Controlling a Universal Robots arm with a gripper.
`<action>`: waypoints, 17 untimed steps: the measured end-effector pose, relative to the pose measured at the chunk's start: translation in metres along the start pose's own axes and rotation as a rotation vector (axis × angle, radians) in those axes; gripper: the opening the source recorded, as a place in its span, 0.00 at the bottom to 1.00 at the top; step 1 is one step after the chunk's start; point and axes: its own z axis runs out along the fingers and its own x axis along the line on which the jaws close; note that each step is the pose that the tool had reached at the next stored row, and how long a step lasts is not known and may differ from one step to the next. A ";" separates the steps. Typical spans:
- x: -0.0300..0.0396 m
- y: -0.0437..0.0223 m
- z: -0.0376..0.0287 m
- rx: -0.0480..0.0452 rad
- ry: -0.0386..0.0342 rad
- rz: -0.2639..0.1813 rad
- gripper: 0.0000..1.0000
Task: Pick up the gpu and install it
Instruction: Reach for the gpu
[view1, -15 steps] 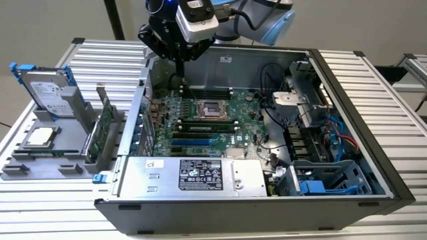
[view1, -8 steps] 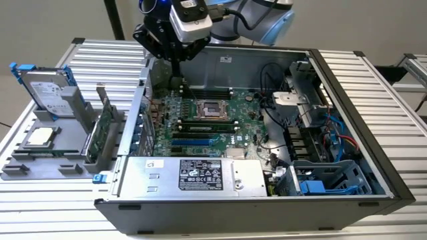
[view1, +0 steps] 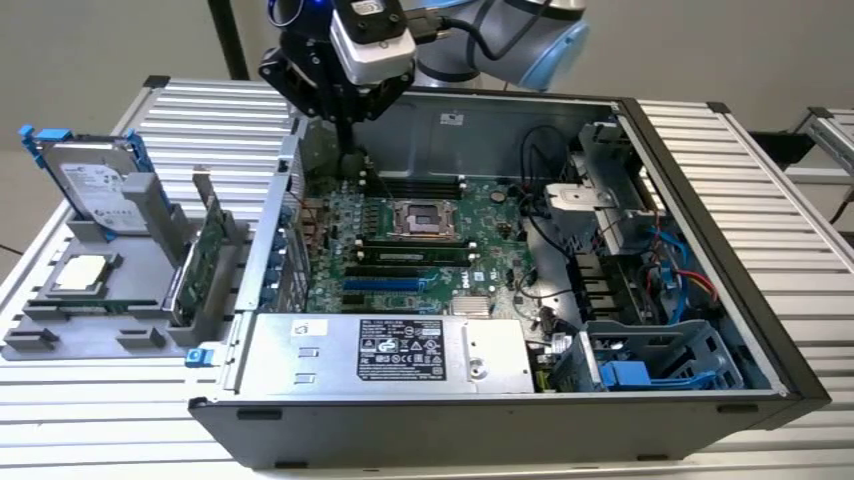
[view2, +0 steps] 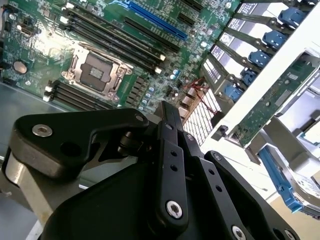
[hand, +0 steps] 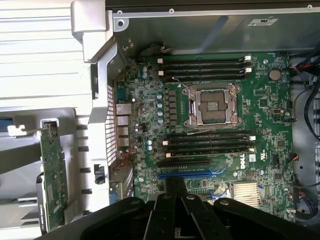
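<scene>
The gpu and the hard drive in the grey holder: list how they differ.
The gpu is a thin green circuit card; the hard drive is a thicker silver block with blue clips. The gpu stands right beside the computer case; the hard drive stands farther off, toward the exterior view's left. Shared: both stand on edge in the grey holder, outside the case.

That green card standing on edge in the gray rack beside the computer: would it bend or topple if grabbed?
The gpu is probably stiff, being a flat circuit board, though its exposed parts look fragile. Standing on its thin edge in the gray holder, it would likely tip if pushed sideways. Thin, so probably light.
</scene>
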 end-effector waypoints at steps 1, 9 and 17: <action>0.0007 0.0000 0.0000 0.0000 0.0000 0.000 0.00; 0.0058 -0.0004 -0.0002 0.0000 0.0000 0.000 0.00; 0.0109 -0.0007 -0.0005 0.0000 0.0000 0.000 0.00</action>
